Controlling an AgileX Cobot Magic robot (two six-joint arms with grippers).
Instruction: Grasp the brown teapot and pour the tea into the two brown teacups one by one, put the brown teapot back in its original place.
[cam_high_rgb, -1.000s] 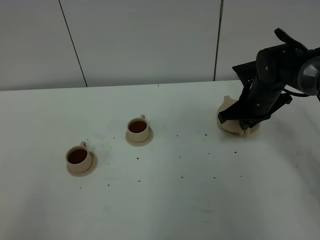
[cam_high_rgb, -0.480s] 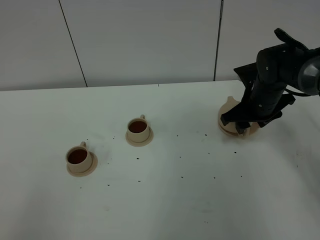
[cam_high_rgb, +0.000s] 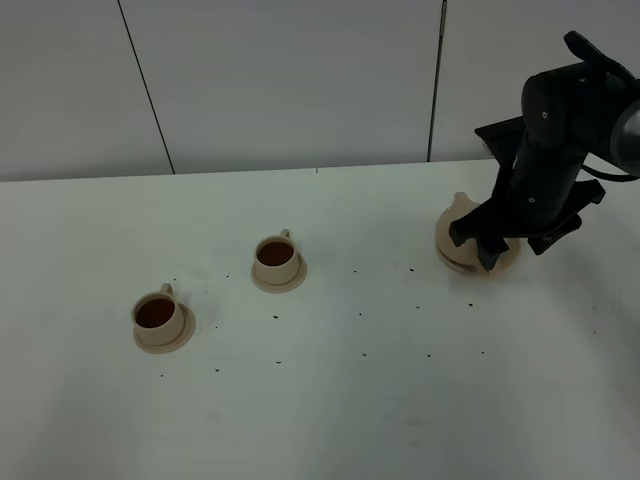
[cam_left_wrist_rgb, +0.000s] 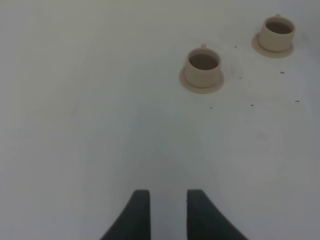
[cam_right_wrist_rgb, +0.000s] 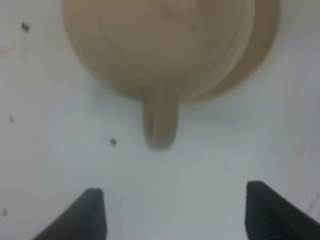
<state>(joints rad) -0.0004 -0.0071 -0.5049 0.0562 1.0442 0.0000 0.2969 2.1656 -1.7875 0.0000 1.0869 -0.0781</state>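
**Teapot set down on its saucer, right tool spread wide above it**

You have a broad white desk (cam_high_rgb: 330, 400) with plenty of bare surface across the front and middle; only small dark specks lie scattered there. Its far edge meets the grey wall panels just behind the teapot's spot, so room is tightest at the back right.

Your right arm stands over the back right corner, and the right tool (cam_right_wrist_rgb: 175, 210) has its jaws spread wide, gripping nothing. In the right wrist view the brown teapot (cam_right_wrist_rgb: 160, 45) sits on its wide saucer (cam_right_wrist_rgb: 262, 45), with the loop handle pointing toward the gap between the fingers and clear of both. From the high camera the arm hides most of the pot; the spout side and saucer rim show.

The two teacups sit well apart from the teapot, each on its own saucer and holding dark tea: one mid-desk (cam_high_rgb: 276, 258), one nearer the front left (cam_high_rgb: 158, 316).

Your left tool (cam_left_wrist_rgb: 167, 215) hovers over bare desk, fingers nearly together, holding nothing.

A second ago the right tool sat lower, close around the pot; it has since opened and risen.
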